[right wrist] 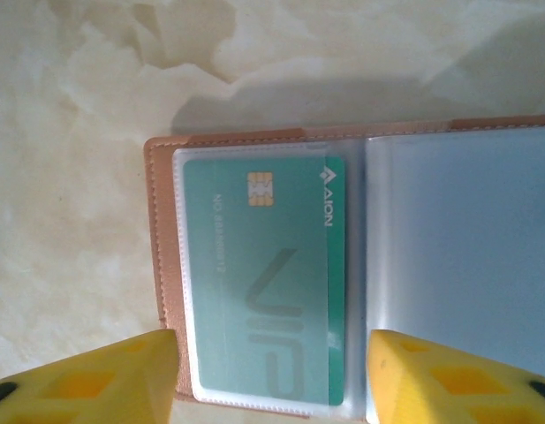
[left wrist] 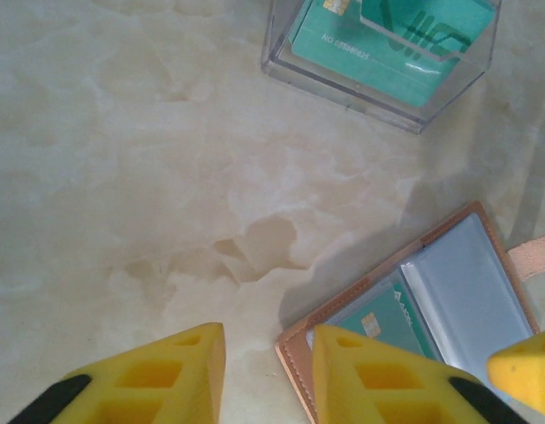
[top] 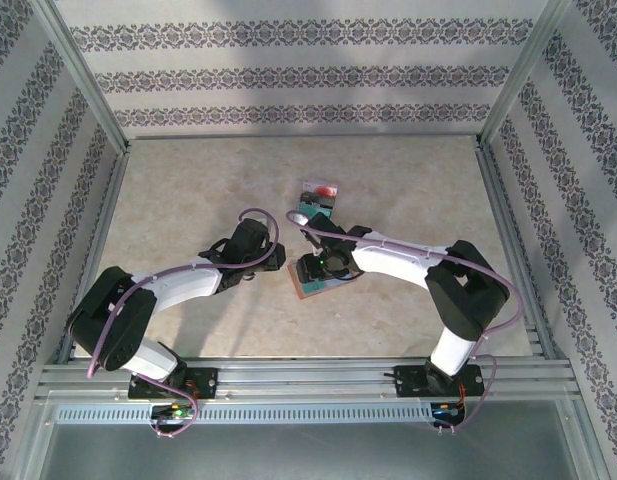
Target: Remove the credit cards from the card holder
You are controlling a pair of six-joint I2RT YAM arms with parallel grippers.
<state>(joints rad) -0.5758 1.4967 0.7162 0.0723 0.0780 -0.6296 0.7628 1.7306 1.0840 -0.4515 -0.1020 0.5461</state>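
Looking from above: the card holder [top: 310,286] lies open on the table [top: 188,190], mid-field and partly under the right gripper [top: 325,268]. The left gripper [top: 275,258] sits just beside its left edge, probably to steady it.
Clear box [top: 318,196]: stands just beyond the holder, which I judge keeps the trip short for each card pulled out.
Left wrist view: the fingers [left wrist: 197,353] stand apart and clamp nothing. One overlaps the holder's near corner; whether it touches, I cannot tell.
Box contents: teal cards [left wrist: 387,44] lie inside.
Right wrist view: one teal card [right wrist: 263,265] sits in the left pocket; the right pocket [right wrist: 466,238] looks empty.
Right jaws: parted, one on either side of the filled pocket, grasping nothing yet. In my judgement they are placed to pinch the card.
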